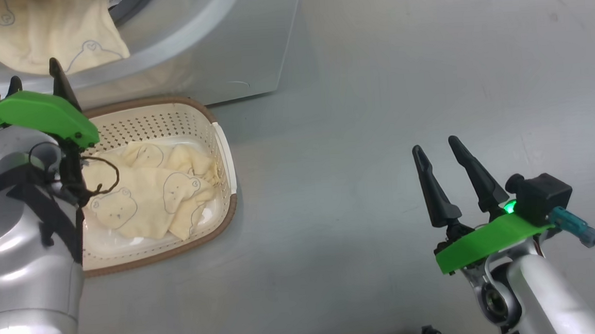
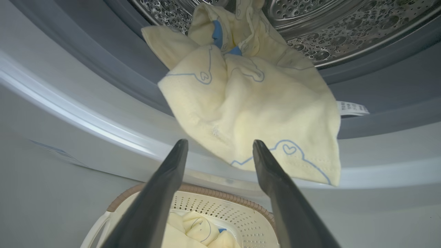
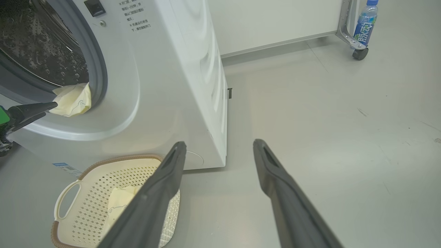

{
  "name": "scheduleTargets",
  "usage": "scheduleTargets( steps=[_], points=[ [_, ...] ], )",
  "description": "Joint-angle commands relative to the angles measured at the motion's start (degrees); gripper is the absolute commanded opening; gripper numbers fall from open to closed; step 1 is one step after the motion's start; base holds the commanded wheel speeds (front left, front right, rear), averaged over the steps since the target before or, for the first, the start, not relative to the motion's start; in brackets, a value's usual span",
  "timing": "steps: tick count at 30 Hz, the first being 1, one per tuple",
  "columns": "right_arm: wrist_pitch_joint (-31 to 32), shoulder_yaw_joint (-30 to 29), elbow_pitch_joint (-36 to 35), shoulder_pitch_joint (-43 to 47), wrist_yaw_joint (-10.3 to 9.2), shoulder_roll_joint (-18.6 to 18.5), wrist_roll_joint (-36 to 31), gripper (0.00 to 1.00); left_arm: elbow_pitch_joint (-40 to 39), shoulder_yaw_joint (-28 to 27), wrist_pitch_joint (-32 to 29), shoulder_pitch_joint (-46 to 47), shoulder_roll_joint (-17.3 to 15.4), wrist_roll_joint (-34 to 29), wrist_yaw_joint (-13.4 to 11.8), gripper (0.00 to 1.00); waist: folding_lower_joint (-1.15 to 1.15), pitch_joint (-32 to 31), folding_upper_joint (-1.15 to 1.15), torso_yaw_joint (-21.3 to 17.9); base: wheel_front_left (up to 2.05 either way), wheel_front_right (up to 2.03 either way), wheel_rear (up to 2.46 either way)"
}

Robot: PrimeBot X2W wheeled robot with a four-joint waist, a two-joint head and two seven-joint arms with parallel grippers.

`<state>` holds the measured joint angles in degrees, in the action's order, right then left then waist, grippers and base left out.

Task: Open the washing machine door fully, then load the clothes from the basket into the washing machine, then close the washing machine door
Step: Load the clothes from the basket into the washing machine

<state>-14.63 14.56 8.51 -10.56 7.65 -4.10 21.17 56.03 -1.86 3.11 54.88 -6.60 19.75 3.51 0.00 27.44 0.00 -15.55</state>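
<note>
The washing machine [image 3: 172, 69] stands with its opening bare; the washing machine door is out of view. One cream garment [image 2: 255, 110] with blue bear outlines hangs half out of the steel drum [image 2: 344, 31], draped over the grey gasket and the white front lip. My left gripper [image 2: 219, 143] is open just in front of its lower hem, holding nothing. Below it sits the basket [image 1: 169, 99] with more of the clothes [image 1: 144, 192] piled inside. My right gripper [image 1: 445, 178] is open and empty over the bare floor, to the right of the basket.
The grey floor stretches wide to the right of the machine. A blue-labelled bottle [image 3: 365, 24] stands beside a wheeled metal frame [image 3: 360, 53] far off by the wall. My left forearm [image 1: 17, 230] hangs over the basket's left side.
</note>
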Motion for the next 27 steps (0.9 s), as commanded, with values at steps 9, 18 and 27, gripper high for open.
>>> scheduleTargets(
  steps=[9,18,27],
  points=[
    [-0.4,1.6,-1.4,-1.6,-0.16,-0.6,0.5,1.00,2.6,0.0,2.5,5.2,-1.8,0.3,0.4,1.00,0.00,1.3,0.00,-0.9,0.00,0.00,0.00],
    [-0.4,1.8,-1.5,-1.9,-0.16,-0.9,0.6,1.00,7.3,0.9,4.8,7.8,-2.2,0.5,0.9,0.64,0.00,2.4,0.00,-1.8,0.00,0.00,0.00],
    [-0.4,1.8,-1.7,-2.1,-0.16,-0.9,0.9,1.00,10.2,2.1,7.0,10.4,-3.2,0.0,0.7,0.69,0.00,3.5,0.00,-2.5,0.00,0.00,0.00]
  ],
)
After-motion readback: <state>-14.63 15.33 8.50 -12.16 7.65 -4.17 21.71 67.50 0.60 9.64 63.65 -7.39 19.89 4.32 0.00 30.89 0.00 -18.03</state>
